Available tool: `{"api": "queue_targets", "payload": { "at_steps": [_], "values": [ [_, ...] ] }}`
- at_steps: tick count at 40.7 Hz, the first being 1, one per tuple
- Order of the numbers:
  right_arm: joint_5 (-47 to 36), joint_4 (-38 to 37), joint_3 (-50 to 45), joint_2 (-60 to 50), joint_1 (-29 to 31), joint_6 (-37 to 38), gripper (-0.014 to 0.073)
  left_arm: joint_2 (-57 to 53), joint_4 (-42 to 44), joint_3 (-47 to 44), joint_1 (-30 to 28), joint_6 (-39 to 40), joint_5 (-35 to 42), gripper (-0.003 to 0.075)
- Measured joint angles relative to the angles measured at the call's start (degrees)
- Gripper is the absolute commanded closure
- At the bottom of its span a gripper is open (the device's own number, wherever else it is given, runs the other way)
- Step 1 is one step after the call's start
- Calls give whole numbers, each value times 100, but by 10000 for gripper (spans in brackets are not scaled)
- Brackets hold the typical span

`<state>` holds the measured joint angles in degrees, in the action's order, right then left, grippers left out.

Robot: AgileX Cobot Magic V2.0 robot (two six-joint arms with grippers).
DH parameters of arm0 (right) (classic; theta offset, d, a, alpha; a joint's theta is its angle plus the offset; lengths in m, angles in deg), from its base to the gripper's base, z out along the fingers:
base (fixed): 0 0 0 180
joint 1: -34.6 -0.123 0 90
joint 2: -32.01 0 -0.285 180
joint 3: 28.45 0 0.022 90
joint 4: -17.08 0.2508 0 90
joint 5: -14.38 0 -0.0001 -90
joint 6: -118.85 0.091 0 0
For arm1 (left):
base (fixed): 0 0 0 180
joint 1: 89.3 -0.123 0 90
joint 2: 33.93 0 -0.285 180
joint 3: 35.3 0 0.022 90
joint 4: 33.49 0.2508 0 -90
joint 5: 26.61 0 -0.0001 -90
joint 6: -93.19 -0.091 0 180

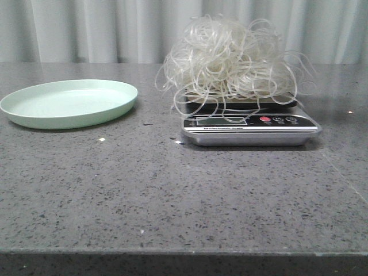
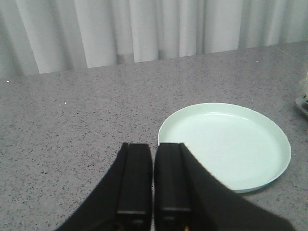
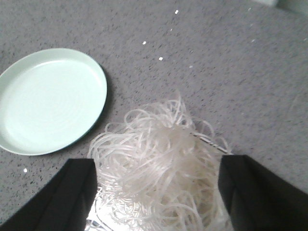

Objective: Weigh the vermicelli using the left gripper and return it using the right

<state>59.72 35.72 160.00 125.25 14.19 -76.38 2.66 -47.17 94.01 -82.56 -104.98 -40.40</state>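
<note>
Front view: vermicelli (image 1: 230,57) on scale (image 1: 250,123) | plate (image 1: 69,103) bare | left pincer (image 2: 153,211) together | right pincer (image 3: 154,192) apart

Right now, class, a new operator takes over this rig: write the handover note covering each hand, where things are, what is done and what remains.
Left hand: shut, empty, near the plate.
Right hand: open, fingers either side of the vermicelli, not yet gripping.
Vermicelli sits piled on the scale; the plate is empty, to the scale's left.
Done: vermicelli placed on the scale.
Left: right hand grips it and returns it to the plate.
</note>
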Motion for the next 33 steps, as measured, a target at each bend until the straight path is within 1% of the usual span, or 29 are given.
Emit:
{"api": "queue_targets", "payload": {
  "at_steps": [11, 26, 27, 30, 33],
  "values": [
    [189, 23, 69, 955, -48, -14, -27, 0, 0, 0, 0, 0, 13, 584],
    [313, 23, 122, 1445, -50, -26, -20, 0, 0, 0, 0, 0, 27, 584],
    [318, 23, 133, 1459, -50, -26, -10, 0, 0, 0, 0, 0, 27, 584],
    [327, 23, 126, 1483, -50, -26, 53, 0, 0, 0, 0, 0, 27, 584],
    [337, 23, 126, 1483, -50, -26, 158, 0, 0, 0, 0, 0, 27, 584]
  ]
}}
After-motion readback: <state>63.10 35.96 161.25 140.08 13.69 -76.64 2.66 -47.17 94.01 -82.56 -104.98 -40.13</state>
